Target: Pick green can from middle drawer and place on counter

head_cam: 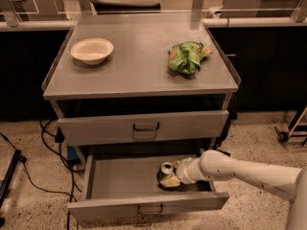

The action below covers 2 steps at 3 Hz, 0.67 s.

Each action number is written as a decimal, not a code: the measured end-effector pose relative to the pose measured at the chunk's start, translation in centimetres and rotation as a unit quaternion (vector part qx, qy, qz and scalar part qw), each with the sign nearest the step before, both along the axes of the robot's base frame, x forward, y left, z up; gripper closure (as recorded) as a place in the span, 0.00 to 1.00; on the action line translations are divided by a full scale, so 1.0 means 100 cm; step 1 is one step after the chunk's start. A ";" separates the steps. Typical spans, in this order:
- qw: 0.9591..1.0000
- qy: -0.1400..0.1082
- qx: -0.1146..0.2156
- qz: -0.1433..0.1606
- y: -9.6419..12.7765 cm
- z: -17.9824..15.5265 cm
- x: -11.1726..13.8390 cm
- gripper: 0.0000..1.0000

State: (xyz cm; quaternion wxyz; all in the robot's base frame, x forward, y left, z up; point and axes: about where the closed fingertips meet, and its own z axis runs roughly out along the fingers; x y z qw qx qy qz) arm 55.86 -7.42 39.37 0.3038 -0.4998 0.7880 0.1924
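The middle drawer [125,178] stands pulled open below the cabinet, its low front panel with a dark loop handle facing me. The green can [166,167] stands upright in the drawer's right half, silver top showing. My gripper [171,178] reaches in from the right on a white arm and sits right against the can's lower right side, hiding most of its body. The counter [139,71] is the grey cabinet top above.
A pale bowl [92,50] sits on the counter's left, and a green-and-yellow snack bag [187,56] on its right. A taller shut drawer front [144,127] hangs just above the open drawer. Cables [33,176] lie on the floor at left. A wheeled stand [292,128] is at right.
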 end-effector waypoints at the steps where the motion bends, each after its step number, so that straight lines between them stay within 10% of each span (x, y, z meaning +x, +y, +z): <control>1: 1.000 -0.003 0.001 0.021 0.000 0.016 -0.004 1.00; 2: 0.998 -0.010 0.011 0.056 -0.004 0.066 0.000 1.00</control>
